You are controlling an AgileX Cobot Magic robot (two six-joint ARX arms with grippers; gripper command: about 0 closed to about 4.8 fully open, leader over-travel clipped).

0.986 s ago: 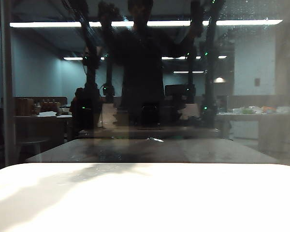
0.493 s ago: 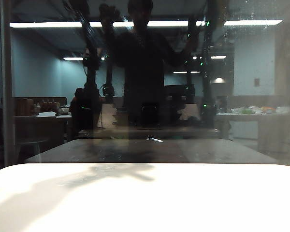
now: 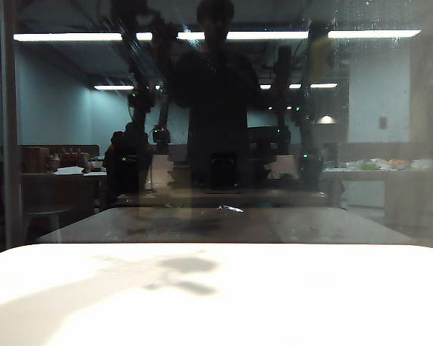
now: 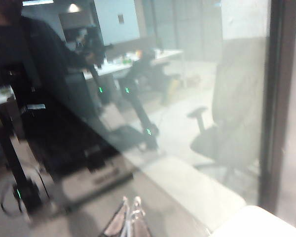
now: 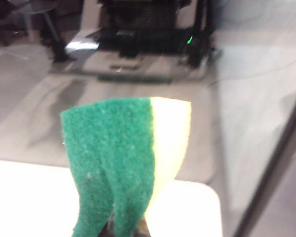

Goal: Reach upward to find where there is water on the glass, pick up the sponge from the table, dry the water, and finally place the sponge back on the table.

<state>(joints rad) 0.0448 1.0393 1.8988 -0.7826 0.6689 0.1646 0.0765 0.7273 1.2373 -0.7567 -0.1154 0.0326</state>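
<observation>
The sponge (image 5: 123,163), green scouring face with a yellow foam edge, is pinched and folded in my right gripper (image 5: 126,229), which is shut on it above the white table (image 5: 29,197), facing the glass (image 5: 138,98). My left gripper (image 4: 129,210) is shut with nothing in it, close to the glass (image 4: 177,98), beside the dark frame bar (image 4: 276,108). In the exterior view neither gripper shows directly; a yellowish reflection of the sponge (image 3: 319,54) sits high on the right. Faint diagonal streaks of water (image 3: 135,50) and speckled droplets (image 3: 368,18) mark the upper pane.
In the glass show the white table's dark reflection and an office chair (image 4: 222,133). Bright light strips (image 3: 224,34), a standing person and the arms are mirrored in the pane. A frame bar (image 3: 9,130) runs down the left. Arm shadows fall on the white table (image 3: 187,270).
The mirrored arms have shifted, and the yellowish sponge reflection has appeared high on the right. The shadow on the table has slid from the left toward the middle.
</observation>
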